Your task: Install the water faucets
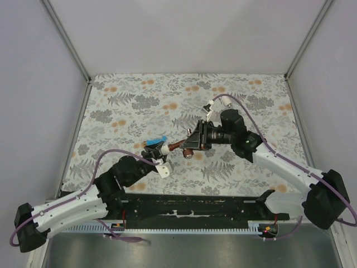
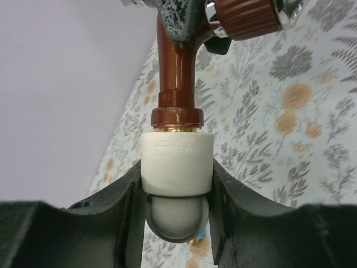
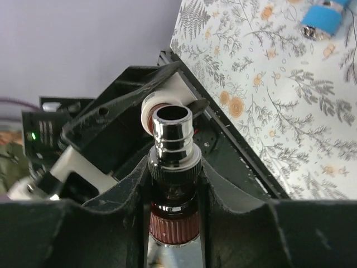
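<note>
Copper-toned faucet (image 1: pixel 178 146) held by two robot arms above the middle of the floral desk (image 1: pixel 111 106).
The left jaws were clamped on a white pipe fitting (image 2: pixel 177 162); the right jaws were clamped on the faucet's body, behind its chrome nozzle (image 3: pixel 173 131). The faucet's long axis ran roughly level, near-left to far-right, threaded stem pointing into the fitting. It looked stiff, light and glossy, likely slippery; the body seemed the safer hold, since the round knob (image 2: pixel 245 17) might turn. A blue object (image 1: pixel 158 139) lay nearby on the desk.
</note>
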Available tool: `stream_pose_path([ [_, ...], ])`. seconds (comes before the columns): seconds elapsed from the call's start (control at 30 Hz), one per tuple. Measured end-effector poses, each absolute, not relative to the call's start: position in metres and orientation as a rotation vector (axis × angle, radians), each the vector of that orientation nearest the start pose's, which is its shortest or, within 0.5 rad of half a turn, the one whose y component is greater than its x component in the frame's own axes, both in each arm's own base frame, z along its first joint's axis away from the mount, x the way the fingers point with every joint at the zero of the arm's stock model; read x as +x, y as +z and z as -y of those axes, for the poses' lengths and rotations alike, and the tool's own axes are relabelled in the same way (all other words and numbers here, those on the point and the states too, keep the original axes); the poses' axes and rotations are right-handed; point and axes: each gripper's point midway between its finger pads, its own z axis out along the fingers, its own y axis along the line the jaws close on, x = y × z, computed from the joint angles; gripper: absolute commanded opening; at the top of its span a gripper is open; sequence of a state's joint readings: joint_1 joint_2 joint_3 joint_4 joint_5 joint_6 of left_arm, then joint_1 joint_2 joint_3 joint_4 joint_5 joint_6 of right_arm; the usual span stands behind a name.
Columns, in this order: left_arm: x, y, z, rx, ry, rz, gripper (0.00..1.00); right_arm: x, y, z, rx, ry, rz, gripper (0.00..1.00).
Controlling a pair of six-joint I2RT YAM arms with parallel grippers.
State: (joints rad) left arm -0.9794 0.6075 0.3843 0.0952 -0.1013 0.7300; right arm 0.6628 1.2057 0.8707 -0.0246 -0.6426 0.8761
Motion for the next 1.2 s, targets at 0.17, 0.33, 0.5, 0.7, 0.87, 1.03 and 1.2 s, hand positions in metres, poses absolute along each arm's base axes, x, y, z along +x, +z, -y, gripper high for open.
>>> stream_pose_path([
  [0.17,0.206,0.193,0.209,1.301,0.126,-1.096,0.02,0.203,0.219,-0.323,0.062,1.621,-2.351,0.15],
  [0.33,0.207,0.187,0.206,1.354,0.229,-1.067,0.02,0.211,0.205,-0.323,0.243,1.618,-2.406,0.43],
  [0.5,0.204,0.186,0.209,1.35,0.196,-1.078,0.02,0.224,0.202,-0.311,0.271,1.543,-2.384,0.69],
  [0.7,0.201,0.197,0.218,1.297,0.072,-1.126,0.02,0.242,0.233,-0.272,0.097,1.322,-2.193,0.98],
  [0.87,0.203,0.204,0.223,1.252,-0.048,-1.188,0.02,0.228,0.284,-0.241,-0.3,1.102,-1.884,0.98],
  [1.03,0.204,0.203,0.228,1.237,-0.155,-1.243,0.02,0.203,0.306,-0.212,-0.661,0.841,-1.579,0.98],
  [1.2,0.196,0.195,0.237,1.264,-0.257,-1.273,0.02,0.192,0.29,-0.201,-0.952,0.635,-1.44,0.98],
])
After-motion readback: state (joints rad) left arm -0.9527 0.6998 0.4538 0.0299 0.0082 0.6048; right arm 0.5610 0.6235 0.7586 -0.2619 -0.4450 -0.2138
